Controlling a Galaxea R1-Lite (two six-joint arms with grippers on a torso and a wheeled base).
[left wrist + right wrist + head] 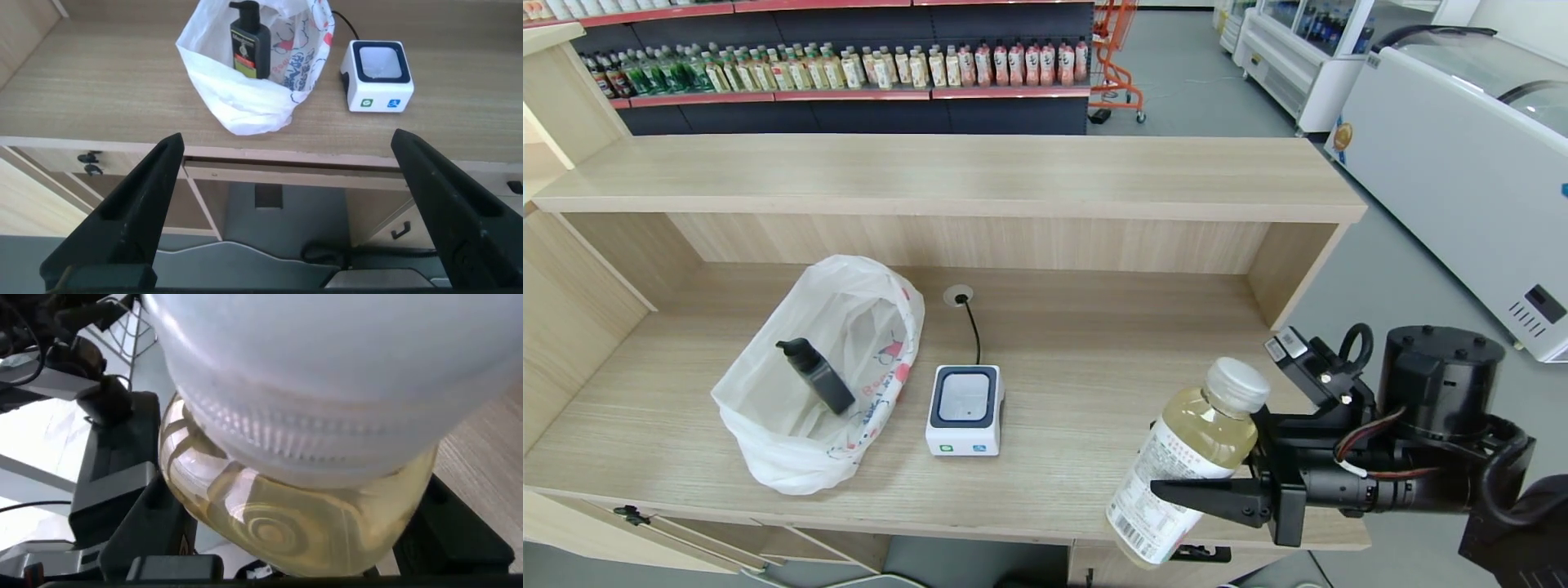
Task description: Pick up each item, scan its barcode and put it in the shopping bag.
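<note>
My right gripper [1217, 469] is shut on a clear bottle [1186, 461] of pale yellow drink with a white cap and a white label. It holds the bottle tilted above the counter's front right corner, the barcode end lowest. The bottle's cap and shoulder [310, 441] sit close to the right wrist camera. A white barcode scanner [965, 408] with a dark window sits mid-counter. To its left lies the white plastic shopping bag [768, 441], mouth open, with a black pump bottle [817, 376] inside. My left gripper [286, 204] hangs open above the counter's front edge, facing the bag [245, 110] and scanner [376, 73].
The scanner's black cable [972, 327] runs back to a grommet in the wooden counter [1094, 367]. A raised shelf [947, 175] walls the back, and side panels close both ends. Drawers [294, 204] sit under the front edge. White freezers [1462, 155] stand to the right.
</note>
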